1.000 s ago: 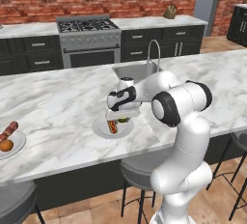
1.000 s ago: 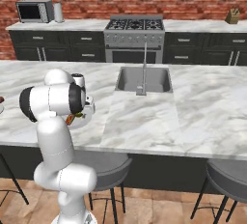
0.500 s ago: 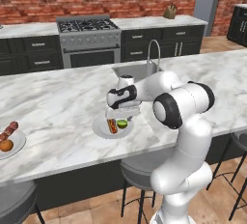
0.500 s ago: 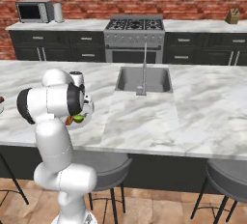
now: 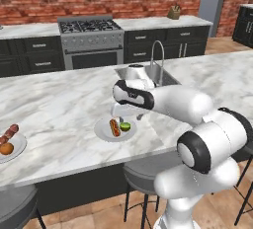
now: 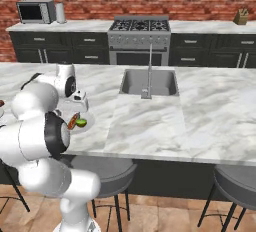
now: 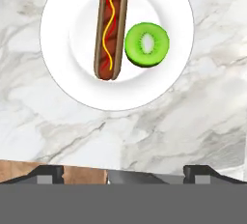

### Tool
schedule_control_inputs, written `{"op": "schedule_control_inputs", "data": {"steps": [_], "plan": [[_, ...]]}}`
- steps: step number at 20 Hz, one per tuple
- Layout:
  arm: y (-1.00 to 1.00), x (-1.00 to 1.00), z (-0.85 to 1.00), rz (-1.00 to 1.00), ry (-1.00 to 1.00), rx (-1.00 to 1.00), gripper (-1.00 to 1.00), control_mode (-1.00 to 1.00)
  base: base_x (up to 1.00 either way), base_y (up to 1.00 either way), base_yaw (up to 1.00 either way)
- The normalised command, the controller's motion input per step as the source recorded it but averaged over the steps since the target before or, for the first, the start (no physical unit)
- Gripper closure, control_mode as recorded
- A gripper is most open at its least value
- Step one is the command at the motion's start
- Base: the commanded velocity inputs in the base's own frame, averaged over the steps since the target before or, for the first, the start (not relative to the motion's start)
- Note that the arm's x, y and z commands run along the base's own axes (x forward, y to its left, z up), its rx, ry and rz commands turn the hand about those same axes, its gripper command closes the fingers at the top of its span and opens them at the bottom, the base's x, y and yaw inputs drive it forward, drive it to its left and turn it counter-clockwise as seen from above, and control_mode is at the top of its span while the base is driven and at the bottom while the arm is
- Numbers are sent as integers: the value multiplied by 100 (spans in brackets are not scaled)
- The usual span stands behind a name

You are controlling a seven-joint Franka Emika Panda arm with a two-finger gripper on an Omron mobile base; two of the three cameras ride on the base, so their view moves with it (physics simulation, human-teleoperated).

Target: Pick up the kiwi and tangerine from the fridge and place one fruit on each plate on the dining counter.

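Hovering over the dining counter [image 5: 59,109], the gripper [image 5: 129,118] stands with jaws spread wide and nothing between them. Kiwi [image 7: 146,44] lies cut face up on the near plate [image 7: 58,73], touching a hot dog [image 7: 110,31] whose long axis runs alongside it; fruit sits just ahead of the fingertips, apart from them. Tangerine [image 5: 6,148] rests on the far plate [image 5: 19,146], well off to the robot's left.

No readable text, label, brand, number or sign anywhere. Nothing written on the round white plate [image 7: 62,68], the white grey-veined marble counter top [image 5: 59,104], the steel gas stove [image 6: 139,26] or the grey microwave [image 6: 36,12]; any marks there too small and blurred to make out.
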Motion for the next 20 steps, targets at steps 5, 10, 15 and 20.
{"op": "schedule_control_inputs", "data": {"steps": [5, 10, 15, 20], "plan": [[-14, -100, 57, -7, -11, 0, -100, -100, 0, 0, 0], [-10, -100, 47, -5, -17, 0, -100, -100, 0, 0, 0], [0, -75, 63, 0, -16, 0, -100, -100, 0, 0, 0], [0, -91, 29, 0, -18, 0, -100, -100, 0, 0, 0]]}}
